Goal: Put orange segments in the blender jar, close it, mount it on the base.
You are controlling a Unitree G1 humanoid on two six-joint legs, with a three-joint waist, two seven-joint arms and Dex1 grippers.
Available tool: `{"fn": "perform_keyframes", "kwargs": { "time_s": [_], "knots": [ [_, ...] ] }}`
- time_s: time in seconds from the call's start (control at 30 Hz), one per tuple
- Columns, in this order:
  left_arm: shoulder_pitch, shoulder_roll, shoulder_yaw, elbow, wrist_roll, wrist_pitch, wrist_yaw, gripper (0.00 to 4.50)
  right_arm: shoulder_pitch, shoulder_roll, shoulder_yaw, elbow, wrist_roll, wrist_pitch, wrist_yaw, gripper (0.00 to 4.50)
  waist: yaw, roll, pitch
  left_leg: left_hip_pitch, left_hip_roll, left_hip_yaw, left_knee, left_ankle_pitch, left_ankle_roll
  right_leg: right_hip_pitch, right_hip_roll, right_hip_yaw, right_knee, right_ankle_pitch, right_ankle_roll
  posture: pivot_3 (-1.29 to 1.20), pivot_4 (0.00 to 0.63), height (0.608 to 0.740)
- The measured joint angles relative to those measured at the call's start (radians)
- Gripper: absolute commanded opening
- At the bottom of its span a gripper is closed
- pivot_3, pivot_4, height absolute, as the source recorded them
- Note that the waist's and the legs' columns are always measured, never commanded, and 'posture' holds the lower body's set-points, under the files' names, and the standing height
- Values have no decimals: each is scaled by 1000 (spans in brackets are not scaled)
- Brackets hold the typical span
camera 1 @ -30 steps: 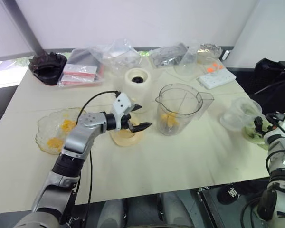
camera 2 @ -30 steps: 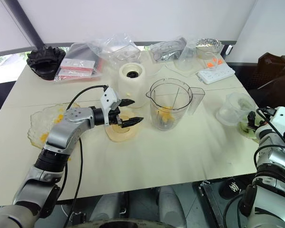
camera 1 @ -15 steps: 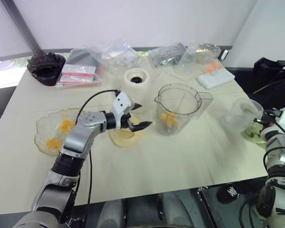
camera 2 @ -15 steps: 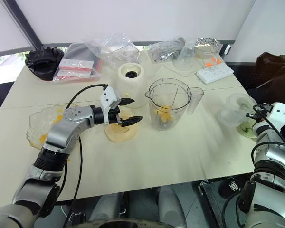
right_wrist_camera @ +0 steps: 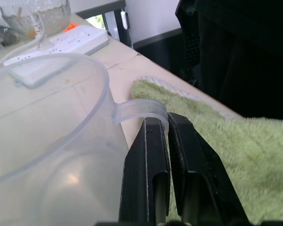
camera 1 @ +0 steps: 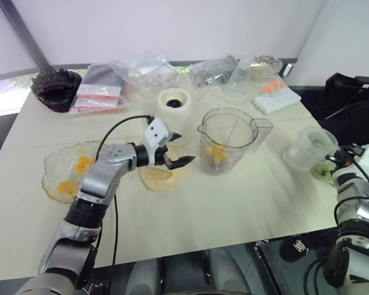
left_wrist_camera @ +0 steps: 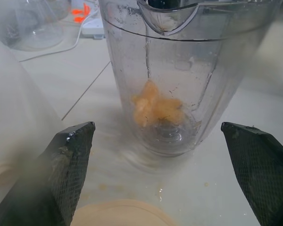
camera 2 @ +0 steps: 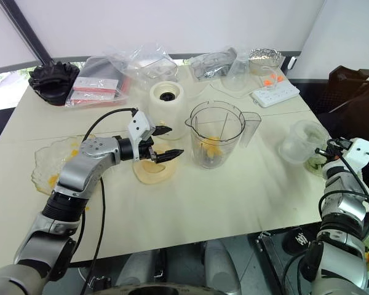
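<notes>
The blender jar (camera 1: 226, 140) stood mid-table (camera 1: 234, 203) with orange segments (left_wrist_camera: 155, 107) at its bottom; the left gripper (camera 1: 179, 149), fingers spread wide, hovered beside it over a cream lid (camera 1: 160, 177); the right gripper's (right_wrist_camera: 167, 123) fingers were closed on the measuring jug (right_wrist_camera: 47, 136) handle.

On my table (camera 1: 246, 203): one blender jar (camera 1: 229, 140) with a clump of orange segments (left_wrist_camera: 156, 107) at the bottom, pieces too merged to count. One base (camera 1: 174, 102). One round lid (camera 1: 160, 177). One glass bowl (camera 1: 55, 178) holding two patches of fruit. One measuring jug (camera 1: 307, 147). One power strip (camera 1: 275, 99). One green cloth (right_wrist_camera: 217, 136). Several plastic bags (camera 1: 104, 89), number unclear.
</notes>
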State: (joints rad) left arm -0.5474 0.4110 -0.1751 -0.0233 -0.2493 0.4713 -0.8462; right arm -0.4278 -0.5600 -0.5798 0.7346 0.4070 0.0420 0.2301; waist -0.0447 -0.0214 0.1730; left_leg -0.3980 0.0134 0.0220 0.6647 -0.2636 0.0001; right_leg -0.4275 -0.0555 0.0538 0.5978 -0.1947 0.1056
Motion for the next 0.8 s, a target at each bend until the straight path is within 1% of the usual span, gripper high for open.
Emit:
{"fn": "perform_keyframes", "kwargs": {
  "time_s": [0.3,0.67,0.8],
  "knots": [
    [0,0,0,-16,0,0,-3,4500,38,77,-46,-248,112,57,-50,59,2,1,1,0,0,0,0,0,0,0,0,0,0,0,0,0,150,740],
    [-6,-3,-3,-16,0,-1,-10,4500,58,94,-50,-431,167,133,-111,59,2,2,1,0,0,0,0,0,0,0,0,0,0,0,0,0,150,740],
    [-6,-5,-3,-16,0,-2,-13,4500,58,95,-49,-533,189,184,-131,59,2,4,2,0,0,0,0,0,0,0,0,0,0,0,0,0,150,740]
  ]
}}
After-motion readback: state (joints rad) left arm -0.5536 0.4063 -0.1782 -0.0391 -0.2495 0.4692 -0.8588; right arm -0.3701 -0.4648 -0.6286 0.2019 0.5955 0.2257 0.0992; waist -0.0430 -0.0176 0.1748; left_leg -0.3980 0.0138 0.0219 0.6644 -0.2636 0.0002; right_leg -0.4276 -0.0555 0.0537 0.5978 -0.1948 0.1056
